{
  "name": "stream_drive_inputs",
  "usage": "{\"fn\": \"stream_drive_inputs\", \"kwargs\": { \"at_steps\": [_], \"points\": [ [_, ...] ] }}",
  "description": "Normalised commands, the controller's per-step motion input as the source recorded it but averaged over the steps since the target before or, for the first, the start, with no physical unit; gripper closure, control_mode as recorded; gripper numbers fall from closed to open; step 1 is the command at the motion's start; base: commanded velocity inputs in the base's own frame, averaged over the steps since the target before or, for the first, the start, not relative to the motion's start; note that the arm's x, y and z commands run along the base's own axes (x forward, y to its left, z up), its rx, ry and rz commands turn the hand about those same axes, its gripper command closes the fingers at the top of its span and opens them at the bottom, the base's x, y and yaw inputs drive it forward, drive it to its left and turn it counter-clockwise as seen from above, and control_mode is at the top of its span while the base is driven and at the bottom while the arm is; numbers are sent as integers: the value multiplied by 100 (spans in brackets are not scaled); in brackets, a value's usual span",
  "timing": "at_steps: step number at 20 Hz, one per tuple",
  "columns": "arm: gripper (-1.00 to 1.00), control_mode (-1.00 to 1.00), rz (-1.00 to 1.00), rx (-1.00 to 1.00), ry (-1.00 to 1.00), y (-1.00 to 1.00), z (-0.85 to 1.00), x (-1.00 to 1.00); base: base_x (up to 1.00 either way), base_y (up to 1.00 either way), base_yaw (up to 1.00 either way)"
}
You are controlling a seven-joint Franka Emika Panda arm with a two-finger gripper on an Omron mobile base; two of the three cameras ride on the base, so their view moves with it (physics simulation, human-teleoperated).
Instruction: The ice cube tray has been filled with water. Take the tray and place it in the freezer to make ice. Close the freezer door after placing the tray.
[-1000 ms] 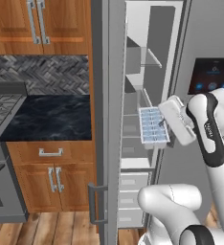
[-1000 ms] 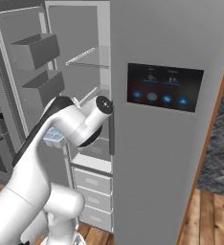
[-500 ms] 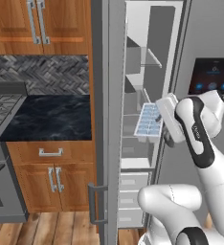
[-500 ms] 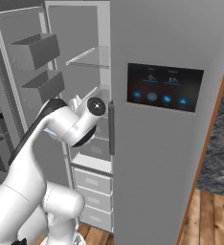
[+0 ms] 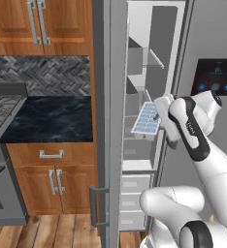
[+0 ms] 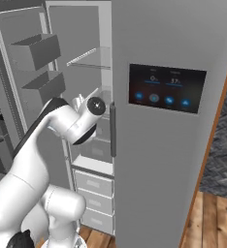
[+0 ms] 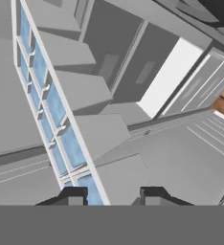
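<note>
At the left base view, ice cube tray: the ice cube tray (image 5: 147, 118) is held up inside the open compartment of the freezer (image 5: 149, 58), tilted, over a white shelf.
Water: pale blue water (image 5: 145, 121) is seen in the cells.
Gripper: the gripper (image 5: 159, 116) is set at the tray's right edge; the fingers are closed on the ice cube tray.
Freezer door: the freezer door (image 5: 110, 126) is swung wide open, its bar handle low on the near edge.
Surface: a dark stone surface (image 5: 47, 118) is seen left of the door, above wooden cabinets (image 5: 47, 181).

Right base view, arm: the white arm (image 6: 62, 126) is reached into the freezer opening beside the door with the dark panel (image 6: 166, 88).
Door bins: grey bins (image 6: 35, 51) are carried on the open door.

Hand view, fingers: a dark fingertip (image 7: 75, 195) is seen at each side of the tray's near end, the tray running up and left.
</note>
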Motion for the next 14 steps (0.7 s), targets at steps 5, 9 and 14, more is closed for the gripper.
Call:
{"fn": "stream_drive_inputs", "kwargs": {
  "at_steps": [5,9,14],
  "points": [
    [100,-100,0,0,0,0,-2,31,0,0,0],
    [100,-100,0,0,0,0,-5,30,0,0,0],
    [100,-100,0,0,0,0,-6,28,0,0,0]
  ]
}}
